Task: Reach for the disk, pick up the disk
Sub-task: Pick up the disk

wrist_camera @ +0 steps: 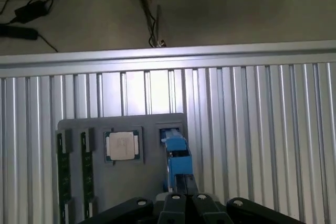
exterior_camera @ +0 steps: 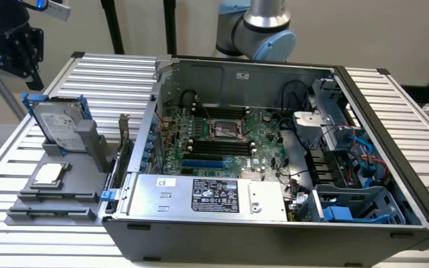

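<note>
The disk (exterior_camera: 56,124) stands upright in a slot of a grey fixture (exterior_camera: 87,146) at the exterior view's left, its white label facing out and its blue carrier framing it. From the wrist view I look down on the disk's (wrist_camera: 176,153) blue top edge. My gripper (exterior_camera: 29,72) hangs a little above the disk, apart from it. In the wrist view the gripper (wrist_camera: 185,184) sits directly over the disk's edge with its fingers drawn together, holding nothing.
A small square silver chip (exterior_camera: 48,174) (wrist_camera: 122,145) lies on the grey fixture beside the disk. An open computer case (exterior_camera: 274,156) with a silver power supply box (exterior_camera: 207,195) stands close to the disk's right on the ribbed aluminium table (exterior_camera: 110,78).
</note>
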`<action>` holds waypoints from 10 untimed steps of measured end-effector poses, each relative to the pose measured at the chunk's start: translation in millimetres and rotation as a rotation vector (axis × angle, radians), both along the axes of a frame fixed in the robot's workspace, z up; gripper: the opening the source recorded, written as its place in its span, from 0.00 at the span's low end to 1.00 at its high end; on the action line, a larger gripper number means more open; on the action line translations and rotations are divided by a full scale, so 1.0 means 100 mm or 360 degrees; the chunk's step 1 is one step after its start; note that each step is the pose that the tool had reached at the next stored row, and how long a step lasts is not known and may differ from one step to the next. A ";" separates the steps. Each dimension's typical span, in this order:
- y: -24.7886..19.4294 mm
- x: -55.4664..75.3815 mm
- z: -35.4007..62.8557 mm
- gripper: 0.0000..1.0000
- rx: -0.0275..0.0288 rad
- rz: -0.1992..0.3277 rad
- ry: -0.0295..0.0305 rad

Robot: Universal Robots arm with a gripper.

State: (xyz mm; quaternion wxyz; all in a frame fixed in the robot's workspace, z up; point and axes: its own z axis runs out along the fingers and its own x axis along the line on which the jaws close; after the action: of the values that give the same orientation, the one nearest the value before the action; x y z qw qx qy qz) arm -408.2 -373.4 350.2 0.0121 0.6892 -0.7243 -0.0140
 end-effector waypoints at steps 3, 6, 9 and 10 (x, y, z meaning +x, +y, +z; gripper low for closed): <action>0.011 -0.02 0.000 0.11 -0.00004 0.0011 -0.00005; 0.011 -0.02 0.000 0.18 -0.00007 0.0012 -0.00006; 0.011 -0.02 -0.008 0.30 -0.00006 0.0011 -0.00008; 0.011 -0.02 -0.014 0.36 -0.00007 0.0011 -0.00009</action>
State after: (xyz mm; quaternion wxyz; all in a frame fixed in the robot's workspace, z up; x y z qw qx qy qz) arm -410.5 -372.3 348.8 0.0121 0.6918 -0.7218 -0.0136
